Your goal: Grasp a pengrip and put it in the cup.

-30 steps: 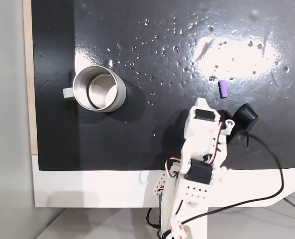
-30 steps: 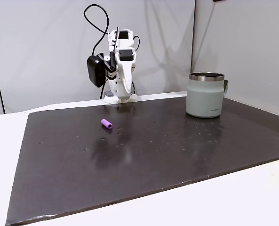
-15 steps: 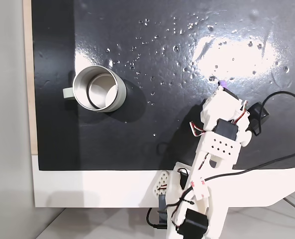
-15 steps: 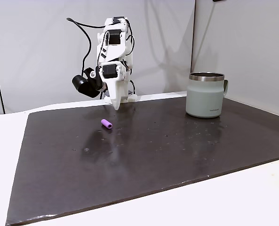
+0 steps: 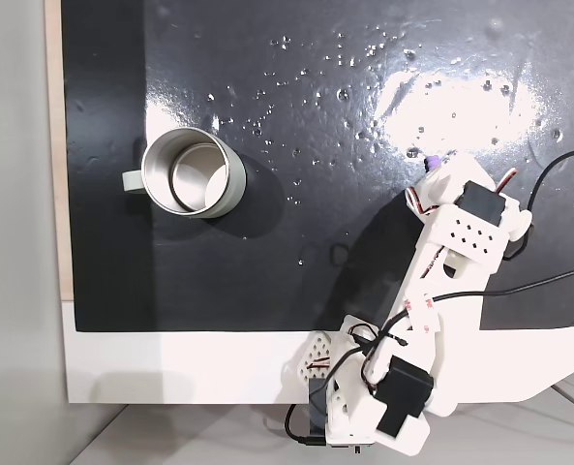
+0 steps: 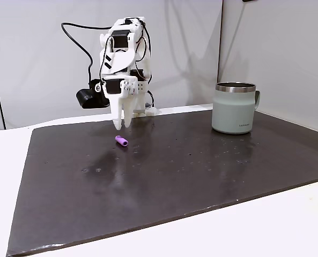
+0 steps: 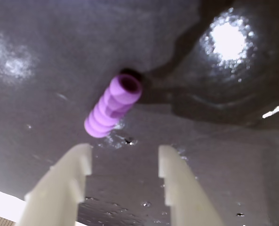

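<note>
A: Wrist view first. The pengrip (image 7: pixel 113 106) lies on the dark mat (image 7: pixel 214 155), centre-left of frame, ribbed, hollow end facing upper right. Two pale fingers (image 7: pixel 78 167) rise from the bottom edge, spread apart with bare mat between them, holding nothing. The pengrip sits above and a little left of that gap, untouched.

B: Side-on fixed view agrees. The gripper (image 6: pixel 121 126) points straight down, tips off the mat, left of centre. The pengrip (image 6: pixel 121 141) lies flat just below the tips. The gap between the fingers is narrow from this angle but visible.

A: And the cup (image 6: pixel 235 107)?

B: Right of centre, upright on the mat, handle on its right side. Well apart from the arm.

A: Top-down fixed view: cup (image 5: pixel 196 174) at left of frame, handle pointing left, shiny inside. The arm reaches up from the bottom; a sliver of purple, the pengrip (image 5: pixel 430 164), shows at its upper end, right of centre. The mat (image 5: pixel 296 87) rests on a white desk (image 5: pixel 170 368).
</note>
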`<state>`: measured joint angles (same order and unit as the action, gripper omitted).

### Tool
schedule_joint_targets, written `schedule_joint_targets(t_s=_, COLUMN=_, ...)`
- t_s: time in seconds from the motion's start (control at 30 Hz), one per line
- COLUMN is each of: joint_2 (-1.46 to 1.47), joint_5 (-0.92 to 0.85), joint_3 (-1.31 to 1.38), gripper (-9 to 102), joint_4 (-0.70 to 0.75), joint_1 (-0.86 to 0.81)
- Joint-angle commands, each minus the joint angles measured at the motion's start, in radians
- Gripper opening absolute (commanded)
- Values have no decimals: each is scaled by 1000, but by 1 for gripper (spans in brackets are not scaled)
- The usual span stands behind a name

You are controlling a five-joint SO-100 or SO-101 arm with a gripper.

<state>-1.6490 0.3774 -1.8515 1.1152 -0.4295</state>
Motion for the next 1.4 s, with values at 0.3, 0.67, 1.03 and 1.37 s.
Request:
schedule_joint_targets(t_s=0.3, joint_2=166, joint_5=-60, joint_3=212, gripper=29, joint_4=74, joint_1=-34)
schedule_joint_targets(t_s=0.67, joint_2=333, joint_5=-91, joint_3=272, gripper=27, joint_4=31, joint_1=-29)
schedule_joint_targets(t_s=1.03, joint_2=328, joint_5=-120, joint_3=258, gripper=0, joint_4=12, joint_1=-23)
schedule_joint_targets(t_s=1.37, joint_2=6, joint_5=-110, joint_3=256, gripper=0, joint_4=155, joint_1=89)
